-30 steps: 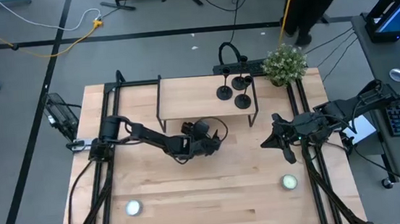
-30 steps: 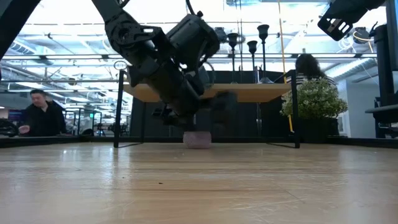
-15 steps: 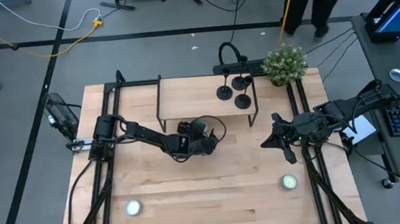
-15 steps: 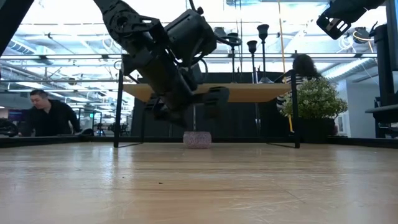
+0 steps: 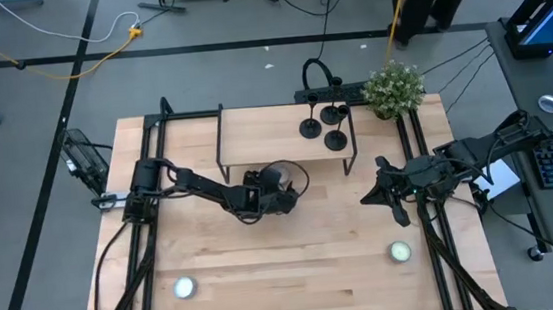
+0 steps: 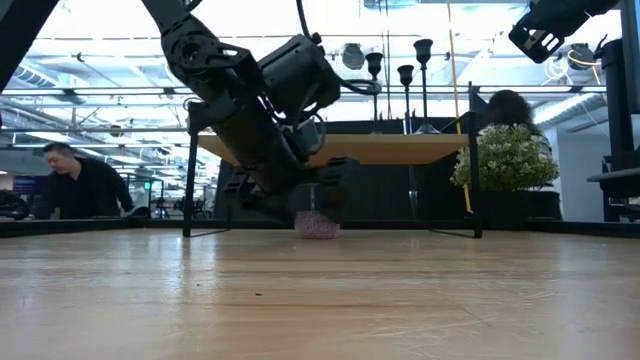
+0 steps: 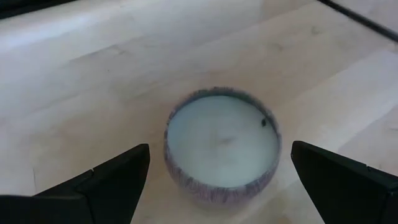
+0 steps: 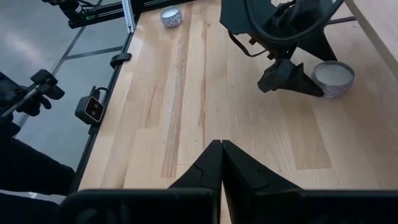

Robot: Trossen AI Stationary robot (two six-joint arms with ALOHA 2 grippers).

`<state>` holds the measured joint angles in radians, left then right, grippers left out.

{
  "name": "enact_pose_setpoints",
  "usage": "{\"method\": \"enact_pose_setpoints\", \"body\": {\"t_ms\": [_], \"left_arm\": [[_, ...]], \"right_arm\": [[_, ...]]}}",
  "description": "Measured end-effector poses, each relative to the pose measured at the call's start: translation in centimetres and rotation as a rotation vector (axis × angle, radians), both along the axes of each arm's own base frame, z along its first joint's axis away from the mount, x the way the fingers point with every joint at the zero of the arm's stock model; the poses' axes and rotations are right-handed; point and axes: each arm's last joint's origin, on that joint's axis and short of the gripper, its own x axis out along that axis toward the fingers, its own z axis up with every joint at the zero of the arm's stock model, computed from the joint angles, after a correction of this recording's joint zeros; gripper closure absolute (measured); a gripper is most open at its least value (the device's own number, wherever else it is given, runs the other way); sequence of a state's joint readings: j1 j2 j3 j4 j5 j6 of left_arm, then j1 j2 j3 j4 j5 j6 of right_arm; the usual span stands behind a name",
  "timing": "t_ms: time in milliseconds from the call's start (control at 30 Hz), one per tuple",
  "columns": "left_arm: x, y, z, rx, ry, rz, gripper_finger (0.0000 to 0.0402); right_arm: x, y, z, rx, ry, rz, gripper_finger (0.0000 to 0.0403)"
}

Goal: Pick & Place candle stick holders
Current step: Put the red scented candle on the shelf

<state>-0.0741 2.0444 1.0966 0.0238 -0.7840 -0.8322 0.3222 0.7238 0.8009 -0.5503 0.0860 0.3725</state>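
Raised shelf [image 5: 265, 134], upper centre of high view: carries three candle stick holders [image 5: 322, 126] at its right end, untouched.

Left gripper [image 5: 281, 188], frame centre: fingers spread wide, straddling candle bowl [image 7: 221, 144], not gripping.

Right gripper [image 8: 221, 163], centre right in high view: fingers pressed together, empty, idle.

Holders: likely light, rigid, top-heavy; grasp stem.

Low view alone shows stems upright; wrist view shows bowl between fingers.

Left end effector [image 7: 217, 186] low, fingers spread wide; right end effector [image 8: 221, 163] closed, off right.
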Motion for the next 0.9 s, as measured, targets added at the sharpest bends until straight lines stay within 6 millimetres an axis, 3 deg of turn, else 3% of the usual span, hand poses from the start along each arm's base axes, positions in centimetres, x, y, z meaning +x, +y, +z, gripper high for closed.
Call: {"method": "enact_pose_setpoints", "body": {"t_ms": [900], "left_arm": [[0.5, 1.5, 0.2, -0.013, 0.010, -0.059, 0.0005]], "right_arm": [[0.0, -0.1, 0.0, -0.016, -0.007, -0.046, 0.0403]]}}
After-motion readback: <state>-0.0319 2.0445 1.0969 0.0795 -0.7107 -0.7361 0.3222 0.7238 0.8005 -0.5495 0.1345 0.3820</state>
